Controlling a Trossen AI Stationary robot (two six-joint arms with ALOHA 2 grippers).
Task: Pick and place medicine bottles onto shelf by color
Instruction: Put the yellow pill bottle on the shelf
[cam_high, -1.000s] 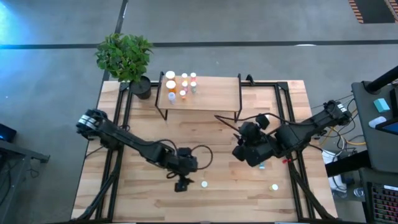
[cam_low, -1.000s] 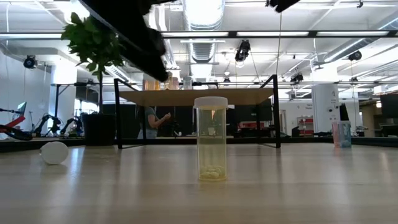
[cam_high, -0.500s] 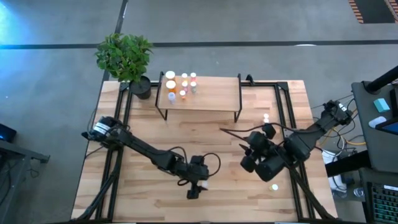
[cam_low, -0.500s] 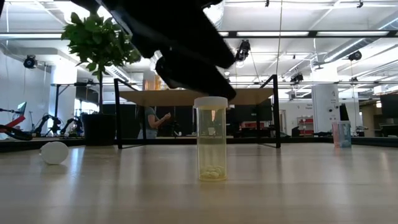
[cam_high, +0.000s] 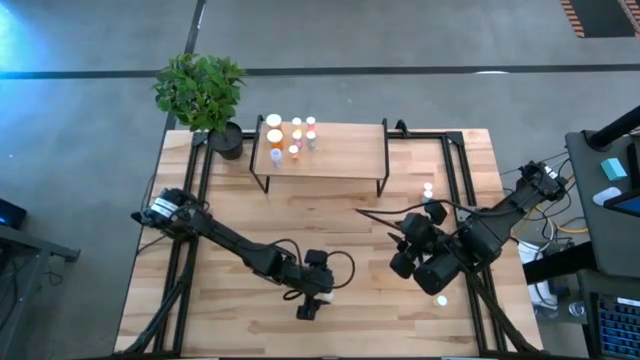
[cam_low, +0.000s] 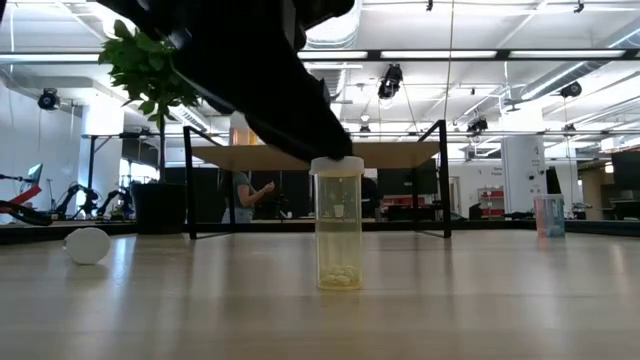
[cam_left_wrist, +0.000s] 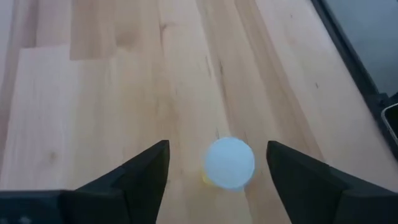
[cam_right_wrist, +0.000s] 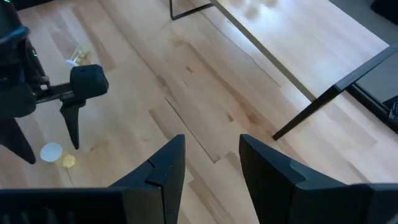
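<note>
Nearest the front edge of the bench (cam_high: 230, 200), a yellow bottle (cam_low: 338, 222) with a white cap is standing upright, well in front of the shelf (cam_high: 340, 150). The left pincer (cam_left_wrist: 217, 163) is hanging right over that cap with its jaws wide, straddling the bottle and not yet gripping it. To the right of this bottle another white-capped bottle (cam_high: 441, 300) is waiting on the bench, and the right pincer (cam_right_wrist: 211, 152) is hovering high, back and to the left of that spot, holding nothing, its jaws standing partly apart. A blue-green bottle (cam_low: 548, 215) is standing further back and right of the yellow one, and a small white one (cam_high: 428, 188) is sitting just off the shelf's right end. On the shelf's left end, a cluster of bottles (cam_high: 290, 135) is already placed, seemingly orange and pale ones, though their sorting is hard to read. So roughly half the job is remaining.
</note>
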